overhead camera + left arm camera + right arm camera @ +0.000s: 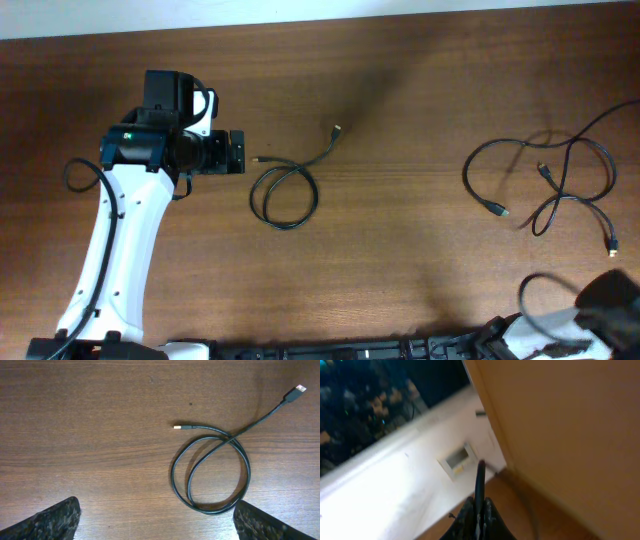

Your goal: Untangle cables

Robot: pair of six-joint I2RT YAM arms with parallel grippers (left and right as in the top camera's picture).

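On the brown table [400,260] lies 1 looped cable [229,436], thin and black, curled in a ring that crosses over itself, with both plug ends poking out. Just to the left of this looped cable hangs the left gripper [237,152], spread wide and holding nothing. In its own camera only the 2 dark fingertips [55,520] show, cut off at the bottom corners. Well to the right of the looped cable sits a messy bunch of cables [545,172]. I cannot tell how many are in it, and 1 strand runs off the picture's edge. Farther right of the looped cable and lower, in the corner, the right arm is blurry and cut off. The right gripper [479,507] is pressed together, and its blurry view shows a thin black cable between its fingers.
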